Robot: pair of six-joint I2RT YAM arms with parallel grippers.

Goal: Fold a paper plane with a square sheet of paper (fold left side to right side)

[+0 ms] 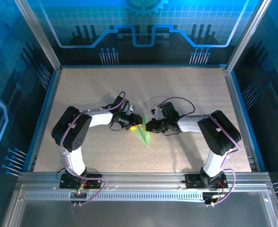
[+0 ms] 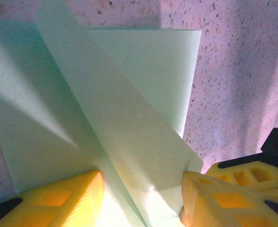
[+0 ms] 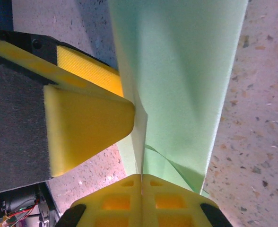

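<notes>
Left hand [image 1: 134,126] is at mid-bench [image 1: 101,151], its yellow fingers [image 2: 58,198] spread apart and released, straddling a raised flap of the square sheet of paper [image 2: 139,85]. The pale green sheet lies partly folded at the bench centre, between both hands, with one flap slanting up. Right hand [image 3: 141,189] is just right of it, clenched, fingers pressed together and pinching the sheet's upturned edge.
</notes>
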